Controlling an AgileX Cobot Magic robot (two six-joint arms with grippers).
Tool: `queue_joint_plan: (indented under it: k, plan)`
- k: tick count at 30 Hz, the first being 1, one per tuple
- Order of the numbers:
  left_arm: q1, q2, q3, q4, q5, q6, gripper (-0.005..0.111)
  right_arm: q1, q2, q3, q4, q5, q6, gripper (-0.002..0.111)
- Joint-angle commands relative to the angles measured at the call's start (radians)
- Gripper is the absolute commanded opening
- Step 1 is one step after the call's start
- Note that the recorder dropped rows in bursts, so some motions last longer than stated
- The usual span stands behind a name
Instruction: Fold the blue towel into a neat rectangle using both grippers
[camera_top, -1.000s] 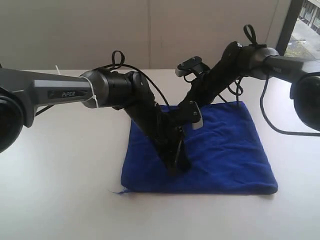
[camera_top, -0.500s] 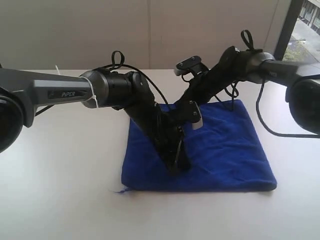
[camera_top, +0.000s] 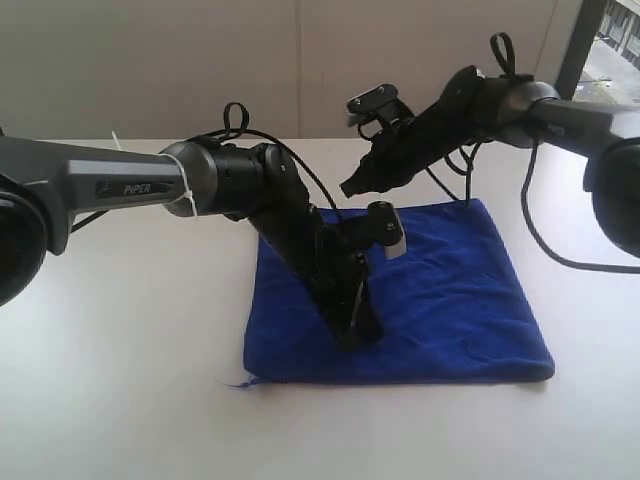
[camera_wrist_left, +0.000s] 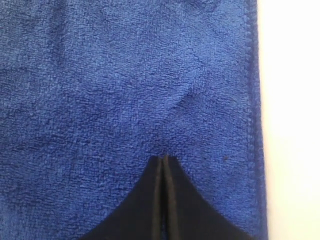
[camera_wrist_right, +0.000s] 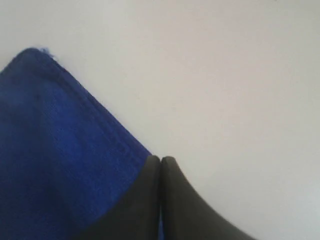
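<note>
The blue towel (camera_top: 450, 290) lies flat on the white table as a folded rectangle, with a loose thread (camera_top: 235, 382) at its near left corner. My left gripper (camera_top: 352, 335) is shut, its tips down on the towel near the near edge. In the left wrist view the closed left gripper (camera_wrist_left: 164, 158) touches the towel pile (camera_wrist_left: 100, 90) beside a stitched hem (camera_wrist_left: 252, 100). My right gripper (camera_top: 347, 188) hangs shut and empty in the air above the towel's far edge. In the right wrist view the right gripper (camera_wrist_right: 161, 159) sits over the towel's border (camera_wrist_right: 50, 150).
The white table (camera_top: 120, 350) surrounds the towel on all sides. Black cables (camera_top: 470, 190) loop off the right arm behind the towel. A wall and a window frame (camera_top: 575, 50) stand at the back.
The right gripper has lifted off the towel's far edge and moved up and back. The left arm has stayed in place.
</note>
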Motion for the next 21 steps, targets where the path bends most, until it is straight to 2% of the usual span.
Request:
queue_joint_plan:
  k: [1, 11, 14, 18, 21]
  plan:
    - [-0.004, 0.002, 0.012, -0.019, 0.012, 0.008, 0.0, 0.022, 0.029, -0.001, 0.022, -0.021, -0.034, 0.0]
    - [0.02, -0.108, 0.012, 0.017, 0.022, -0.02, 0.0, 0.021, 0.003, -0.001, 0.022, -0.014, -0.034, 0.0]
    - [0.02, -0.122, 0.012, 0.119, 0.051, -0.087, 0.0, 0.021, -0.001, -0.001, 0.022, -0.014, -0.027, 0.0]
    - [0.02, -0.135, 0.023, 0.363, 0.112, -0.28, 0.0, 0.021, -0.001, -0.003, 0.009, 0.015, -0.02, 0.0]
    - [0.02, -0.156, 0.073, 0.36, 0.08, -0.287, 0.0, 0.021, 0.013, -0.045, -0.033, 0.053, 0.038, 0.0]
